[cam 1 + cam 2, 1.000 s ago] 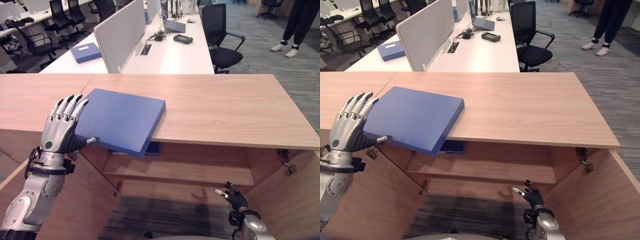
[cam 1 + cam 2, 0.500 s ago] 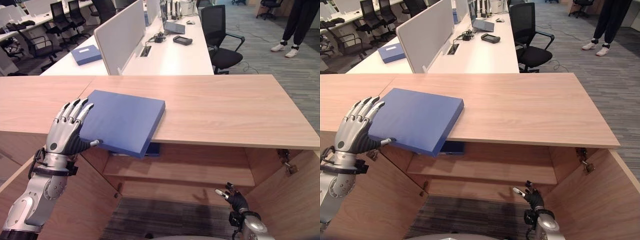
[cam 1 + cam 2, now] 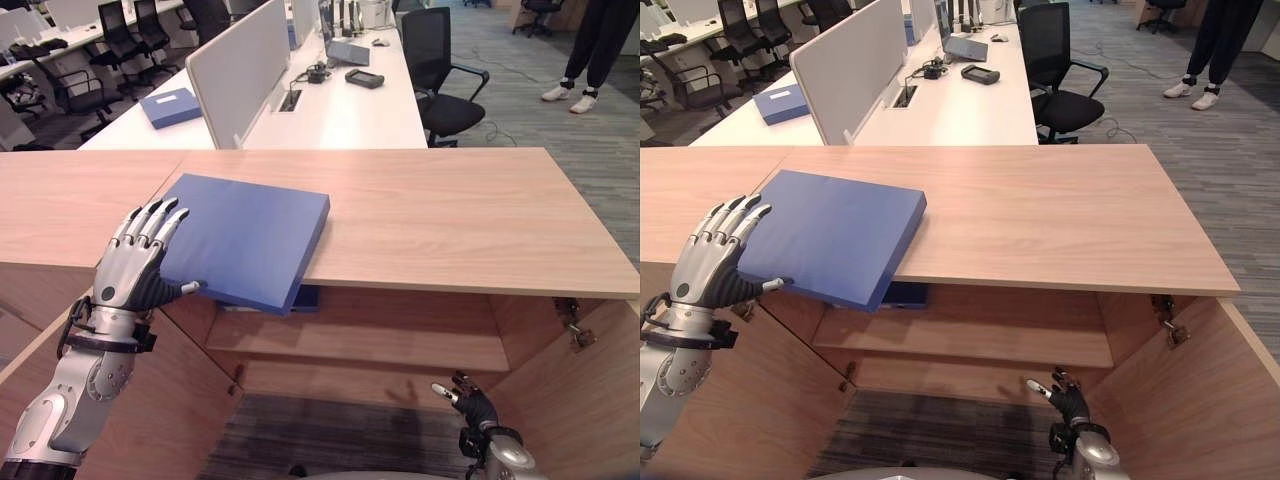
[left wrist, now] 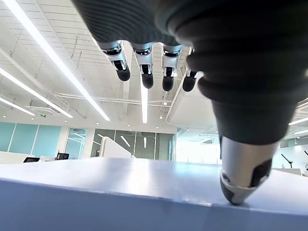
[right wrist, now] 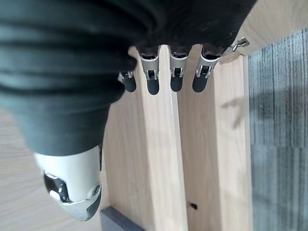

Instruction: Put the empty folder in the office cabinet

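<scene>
Folder (image 3: 245,238), blue and flat, lies on the wooden cabinet top (image 3: 450,215) with its near corner hanging out past the front edge, above the open cabinet. The left hand (image 3: 135,265) stands at the folder's left edge: its fingers (image 3: 150,222) are straight and slightly fanned over the top face, not curled, and in the wrist view they hover above the blue surface while the thumb (image 4: 243,173) rests its tip on the near edge. So nothing is pinched yet. From where I stand, the step in hand looks like getting a proper hold on that overhanging edge, and to do it well the fingers should come down flat on the top face and the thumb slide under the part that sticks out, so the folder is clamped rather than nudged. A push sideways would only slide it along the smooth wood. Once held, it wants drawing toward the robot and tipping down to clear the front lip before going onto the shelf (image 3: 360,345) below, where another blue item (image 3: 306,297) already sits. The right hand (image 3: 470,402) hangs low in front of the opening, fingers loosely extended, holding nothing; it should keep out of the folder's path.
</scene>
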